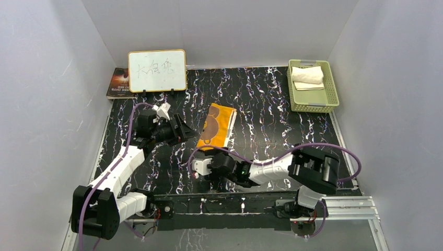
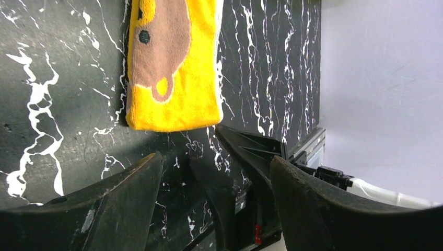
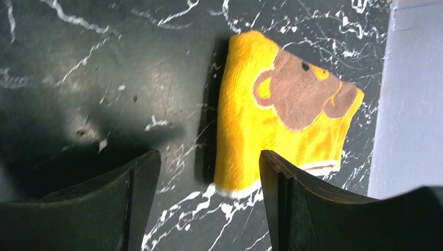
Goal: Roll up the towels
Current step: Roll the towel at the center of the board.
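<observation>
Your left gripper (image 2: 214, 161) and right gripper (image 3: 209, 157) stand wide and empty near the orange towel (image 1: 216, 127), apparently folded.

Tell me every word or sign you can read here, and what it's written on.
Whiteboard: handwritten dark marker characters, too loosely scrawled to read for certain.
Book: pale lettering on the dark cover, too small and blurred to read.
Yellow towel: only a brown bear picture, no words.
</observation>
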You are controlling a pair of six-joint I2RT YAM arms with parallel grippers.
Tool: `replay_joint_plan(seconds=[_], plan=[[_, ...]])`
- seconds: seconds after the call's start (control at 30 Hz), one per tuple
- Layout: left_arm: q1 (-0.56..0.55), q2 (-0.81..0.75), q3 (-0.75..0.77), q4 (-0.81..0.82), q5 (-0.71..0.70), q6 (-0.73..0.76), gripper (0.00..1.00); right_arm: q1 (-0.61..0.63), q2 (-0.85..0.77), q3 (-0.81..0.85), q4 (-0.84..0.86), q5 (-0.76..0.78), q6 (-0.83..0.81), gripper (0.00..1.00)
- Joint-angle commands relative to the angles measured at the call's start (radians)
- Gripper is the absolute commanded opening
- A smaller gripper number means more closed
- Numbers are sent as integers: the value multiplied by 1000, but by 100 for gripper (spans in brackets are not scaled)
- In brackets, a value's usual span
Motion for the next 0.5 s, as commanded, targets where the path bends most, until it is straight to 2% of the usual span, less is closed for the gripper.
replay_joint_plan(seconds=[0.0,0.2,0.47], plan=[[14,18,-19,5,117,2,74,4,66,84,129,15,-46,67],[50,39,-4,-17,161,33,73,-23,176,152,126,20,-22,62],[117,55,4,-56,226,79,74,-102,196,211,49,-19,26,55]])
